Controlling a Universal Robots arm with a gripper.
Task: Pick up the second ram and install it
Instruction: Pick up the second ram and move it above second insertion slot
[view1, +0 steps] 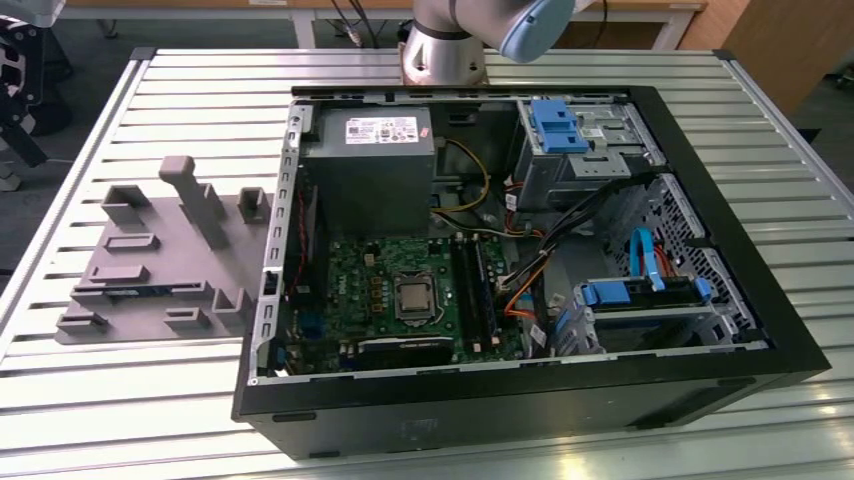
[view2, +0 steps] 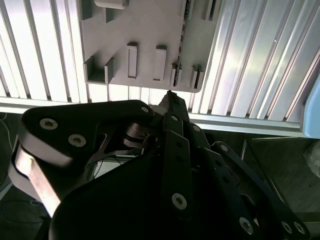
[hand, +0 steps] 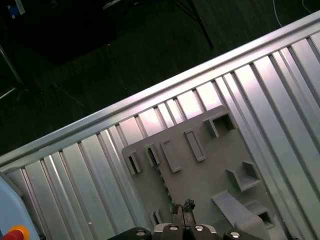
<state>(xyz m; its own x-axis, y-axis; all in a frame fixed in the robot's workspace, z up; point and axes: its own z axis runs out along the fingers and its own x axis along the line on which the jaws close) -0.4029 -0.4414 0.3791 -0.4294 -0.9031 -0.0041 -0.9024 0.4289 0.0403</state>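
The gripper (hand: 182, 206), fingers closed and empty, is hovering over the grey holder (hand: 200, 177) by the table (view1: 200, 100) edge. Square alignment with the ram (view1: 140, 291) is needed.

The gripper's (view2: 169, 98) black linkage arms, studded with silver bolts, crowd the foreground of the second wrist view and taper to a tip just short of a grey holder plate (view2: 145, 35). The plate lies flat on the ribbed metal table (view2: 250, 60) and carries raised pockets and slots, two pale rectangular pockets (view2: 131, 61) side by side among them. A thin dark strip (view2: 182, 35) runs along one slot; what it is cannot be told. Past the table's edge lies dark floor (view2: 280, 165).
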